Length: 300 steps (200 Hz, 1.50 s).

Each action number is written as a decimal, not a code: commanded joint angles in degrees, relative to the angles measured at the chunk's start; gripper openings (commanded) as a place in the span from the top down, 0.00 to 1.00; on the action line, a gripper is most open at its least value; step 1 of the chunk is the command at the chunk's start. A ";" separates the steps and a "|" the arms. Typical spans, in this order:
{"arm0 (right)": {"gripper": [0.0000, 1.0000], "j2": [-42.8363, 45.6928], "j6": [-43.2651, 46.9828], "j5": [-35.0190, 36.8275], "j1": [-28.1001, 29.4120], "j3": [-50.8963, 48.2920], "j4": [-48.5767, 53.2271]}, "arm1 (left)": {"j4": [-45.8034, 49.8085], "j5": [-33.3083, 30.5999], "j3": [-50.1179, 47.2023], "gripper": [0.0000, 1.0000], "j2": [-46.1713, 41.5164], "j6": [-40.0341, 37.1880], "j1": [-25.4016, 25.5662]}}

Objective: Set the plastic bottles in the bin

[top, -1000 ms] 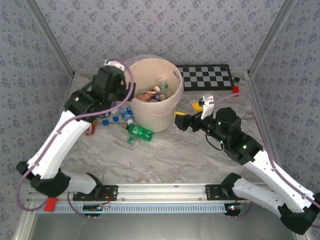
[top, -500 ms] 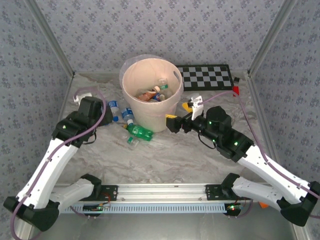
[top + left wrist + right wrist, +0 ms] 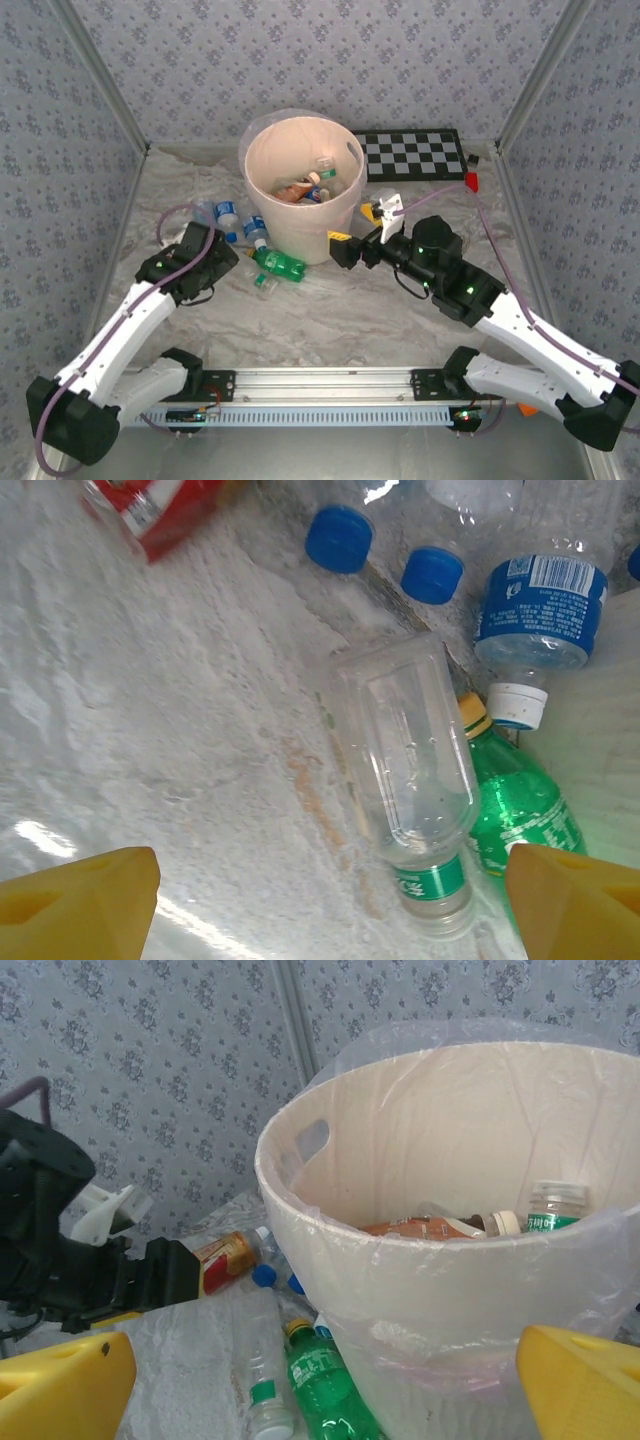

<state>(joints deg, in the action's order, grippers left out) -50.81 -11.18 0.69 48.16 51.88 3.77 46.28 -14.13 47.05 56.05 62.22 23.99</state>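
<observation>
Marbled worktop (image 3: 330, 310): the left tool (image 3: 328, 900), spread wide and empty, hovers over a clear bottle (image 3: 410, 760) between its fingers (image 3: 80, 900); next, clamp and lift to the bin (image 3: 300, 225) beyond. Right tool (image 3: 320, 1380) gapes.

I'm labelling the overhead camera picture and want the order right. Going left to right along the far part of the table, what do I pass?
Blue-labelled bottle → bin → checkerboard → red block. The bottles lying against the bin's front overlap it, so they are left out.
</observation>
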 commanded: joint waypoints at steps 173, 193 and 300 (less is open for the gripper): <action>0.00 2.03 1.59 2.43 0.41 -2.72 -2.43 | -18.88 6.73 0.64 0.09 27.56 6.77 -3.50; 0.00 1.79 1.60 2.52 0.43 -2.75 -2.48 | -20.19 7.41 0.36 0.09 28.82 7.13 -3.81; 0.00 1.46 1.69 3.18 0.36 -2.79 -3.01 | -14.95 3.57 -0.95 0.40 22.37 5.65 -4.03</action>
<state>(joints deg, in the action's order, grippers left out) -49.34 -10.63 2.83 48.31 49.63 2.72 27.59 -7.66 46.19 83.15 68.62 20.27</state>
